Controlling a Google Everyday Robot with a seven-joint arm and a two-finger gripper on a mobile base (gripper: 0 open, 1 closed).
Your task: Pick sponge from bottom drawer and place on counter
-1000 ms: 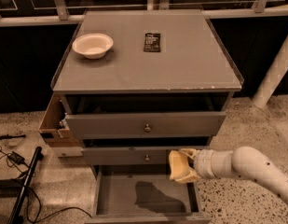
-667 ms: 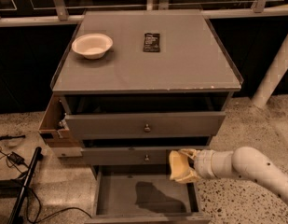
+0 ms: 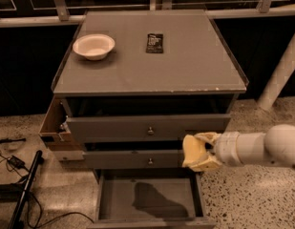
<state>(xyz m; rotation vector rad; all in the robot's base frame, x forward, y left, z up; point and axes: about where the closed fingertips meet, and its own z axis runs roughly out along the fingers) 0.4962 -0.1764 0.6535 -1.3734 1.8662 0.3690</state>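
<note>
Above the bottom drawer (image 3: 113, 197) | gripper (image 3: 202, 152) pinching sponge (image 3: 192, 150) | bowl (image 3: 93, 46), packet (image 3: 155, 43) on counter (image 3: 152, 73)

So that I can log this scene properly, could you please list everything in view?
counter: one, grey, top of the cabinet
bowl: one, white, counter's far left
packet: one, black, counter's far middle
knobbed drawer fronts: two, grey, under the counter
bottom drawer: one, grey, pulled open at the cabinet's foot
box: one, brown, against the cabinet's left side
cables: several, black, floor at left
post: one, white, leaning at right
sponge: one, pale yellow, held above the bottom drawer's right side
arm: one, white, reaching in from the right
end effector: one, shut on the sponge, before the lower knobbed front
</note>
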